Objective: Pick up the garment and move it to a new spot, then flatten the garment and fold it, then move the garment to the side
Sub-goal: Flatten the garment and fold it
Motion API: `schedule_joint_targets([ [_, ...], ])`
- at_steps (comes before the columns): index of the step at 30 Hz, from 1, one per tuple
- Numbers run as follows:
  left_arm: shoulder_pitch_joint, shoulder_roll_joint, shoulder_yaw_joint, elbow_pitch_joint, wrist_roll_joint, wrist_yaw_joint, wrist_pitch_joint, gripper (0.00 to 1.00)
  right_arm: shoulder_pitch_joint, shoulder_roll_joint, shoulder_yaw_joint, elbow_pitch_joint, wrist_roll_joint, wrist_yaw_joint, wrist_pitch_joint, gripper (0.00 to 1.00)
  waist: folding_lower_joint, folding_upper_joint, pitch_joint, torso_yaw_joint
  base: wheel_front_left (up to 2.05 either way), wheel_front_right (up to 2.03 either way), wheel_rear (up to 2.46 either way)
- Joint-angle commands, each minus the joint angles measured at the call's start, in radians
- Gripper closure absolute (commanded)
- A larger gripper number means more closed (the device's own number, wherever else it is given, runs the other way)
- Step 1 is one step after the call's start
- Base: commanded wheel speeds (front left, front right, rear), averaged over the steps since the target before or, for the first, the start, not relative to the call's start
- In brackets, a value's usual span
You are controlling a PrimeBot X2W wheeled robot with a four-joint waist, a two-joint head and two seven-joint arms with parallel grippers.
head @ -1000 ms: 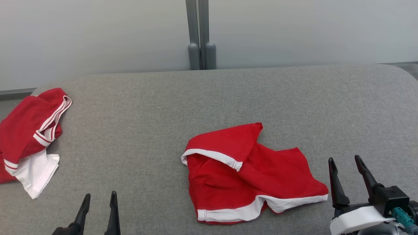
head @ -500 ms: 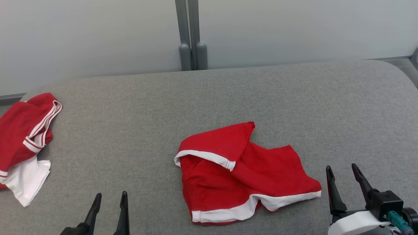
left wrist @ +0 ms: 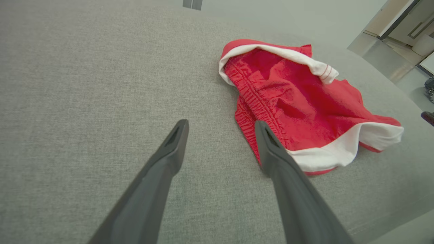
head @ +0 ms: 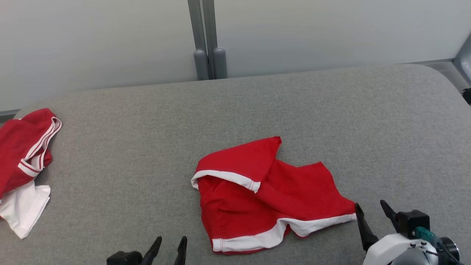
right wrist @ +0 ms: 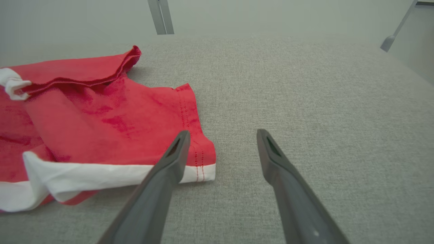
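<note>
While starting the pick-up, flanked the garment (head: 268,198) with left gripper (head: 171,239) and right gripper (head: 369,204) released; likely needed pinching its hems next

two garments: centre garment (head: 268,198), left garment (head: 22,162); two tools: left tool (head: 171,239), right tool (head: 369,204); one table (head: 147,129).

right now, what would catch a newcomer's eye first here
A crumpled red garment with white trim lies mid-way across the grey padded table, between the open left gripper and the open right gripper. A second red-and-white garment sits bunched at the table's left edge.
</note>
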Motion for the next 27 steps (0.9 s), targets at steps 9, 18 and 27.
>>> schedule_joint_targets([
  [9,-0.031,0.015,-0.153,-0.066,-0.127,-0.003,0.231,0.0,-0.08,-0.019,0.075,0.089,0.051,-0.001,0.223,0.0,0.0,0.0,0.047,0.012,0.0,0.0,0.0],
  [18,-0.077,0.022,-0.229,-0.029,-0.154,-0.003,0.232,0.0,-0.104,-0.029,0.091,0.104,0.029,-0.001,0.23,0.0,0.0,0.0,0.071,0.01,0.0,0.0,0.0],
  [27,-0.114,0.036,-0.242,0.037,-0.18,-0.003,0.21,0.0,-0.13,-0.025,0.117,0.122,0.024,-0.001,0.22,0.0,0.0,0.0,0.078,0.006,0.0,0.0,0.0],
])
